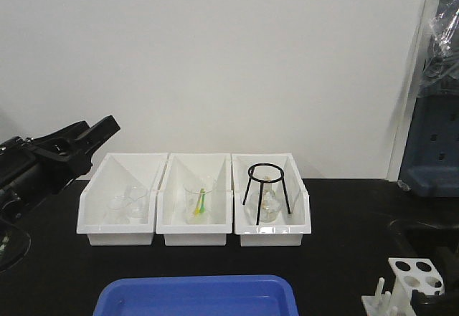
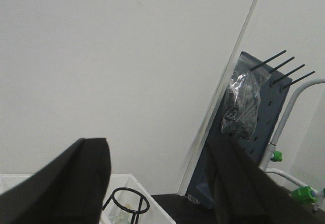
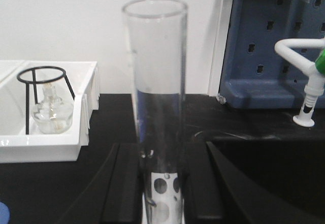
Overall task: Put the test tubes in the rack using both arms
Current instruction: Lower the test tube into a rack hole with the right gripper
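Clear glass, slender and open-mouthed, the test tube [image 3: 158, 92] stands upright in the right gripper [image 3: 160, 155], whose black fingers [image 3: 124, 188] press against it on both sides. Through the tube's lower end shows the small white plastic rack [image 1: 416, 274] with its round holes, right beneath. From the front, the holes that show look empty and the tube itself cannot be made out. The step in hand appears to be seating this tube. The next move calls for centring the round bottom over one hole, lowering it straight, and parting the fingers only once it is seated. The left gripper [image 2: 162, 153] is raised toward the wall, well apart from the rack, its fingers [image 2: 86, 173] spread wide with nothing between them. It is free to fetch another tube.
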You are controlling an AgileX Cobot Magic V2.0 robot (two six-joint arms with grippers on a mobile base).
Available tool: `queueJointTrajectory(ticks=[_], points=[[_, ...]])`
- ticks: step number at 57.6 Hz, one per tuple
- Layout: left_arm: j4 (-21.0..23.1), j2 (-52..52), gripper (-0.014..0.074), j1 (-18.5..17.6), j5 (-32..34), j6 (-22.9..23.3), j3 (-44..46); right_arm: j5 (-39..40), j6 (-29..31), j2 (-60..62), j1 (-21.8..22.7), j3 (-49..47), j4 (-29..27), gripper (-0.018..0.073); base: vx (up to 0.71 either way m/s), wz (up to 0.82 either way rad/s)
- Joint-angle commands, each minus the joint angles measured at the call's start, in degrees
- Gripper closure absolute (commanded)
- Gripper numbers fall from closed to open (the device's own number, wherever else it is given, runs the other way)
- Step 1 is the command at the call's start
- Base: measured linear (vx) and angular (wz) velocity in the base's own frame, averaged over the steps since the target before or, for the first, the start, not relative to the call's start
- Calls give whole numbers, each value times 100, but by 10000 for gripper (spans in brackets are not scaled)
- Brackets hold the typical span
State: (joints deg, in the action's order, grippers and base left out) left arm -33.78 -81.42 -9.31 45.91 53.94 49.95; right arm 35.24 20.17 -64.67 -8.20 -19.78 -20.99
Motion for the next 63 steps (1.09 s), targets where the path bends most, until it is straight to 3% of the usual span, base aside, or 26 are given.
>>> queueJointTrajectory(ticks=[1,17,28,63], points=[[185,223,61,4,373,-5,188,710,-45,-92,28,-150,160,568,0,0],[185,223,61,4,383,-5,188,1136,-96,-629,28,-167,190,568,0,0],[185,223,61,4,383,-5,188,1391,-603,-848,28,-167,419,568,0,0],[185,223,61,4,383,-5,188,1591,-609,-1682,28,-167,389,568,0,0]])
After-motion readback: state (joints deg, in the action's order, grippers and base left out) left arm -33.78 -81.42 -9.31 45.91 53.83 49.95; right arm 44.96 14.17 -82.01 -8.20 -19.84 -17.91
